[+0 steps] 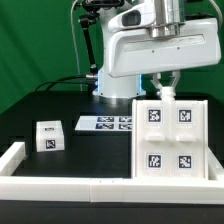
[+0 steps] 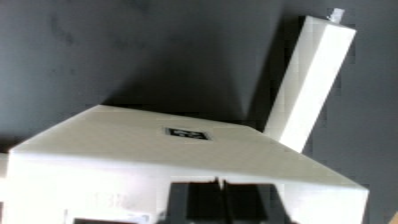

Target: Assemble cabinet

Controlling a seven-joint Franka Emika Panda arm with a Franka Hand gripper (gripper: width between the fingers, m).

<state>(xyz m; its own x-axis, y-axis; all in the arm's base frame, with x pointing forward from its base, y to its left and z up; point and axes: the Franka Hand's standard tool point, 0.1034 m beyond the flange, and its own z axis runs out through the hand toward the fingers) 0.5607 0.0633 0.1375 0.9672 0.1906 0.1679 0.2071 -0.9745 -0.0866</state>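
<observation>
— Where is the cabinet?

— The large white plastic box-shaped cabinet body (image 1: 168,138) stands upright on the black tabletop (image 1: 90,150). It is close to the near edge, toward the corner on the exterior view's right, with four square black-and-white tags facing the camera.

— And the arm's two-finger gripper (image 1: 166,88)?

— Directly above the body's top edge, fingers pointing down at it. They are shut together.

— Anything else?

— A small white tagged block (image 1: 47,137) sits toward the edge on the exterior view's left, well apart from the body. The marker board (image 1: 105,123) lies farther back, between them. A long low white border rail (image 1: 60,186) runs along the near edge.
</observation>
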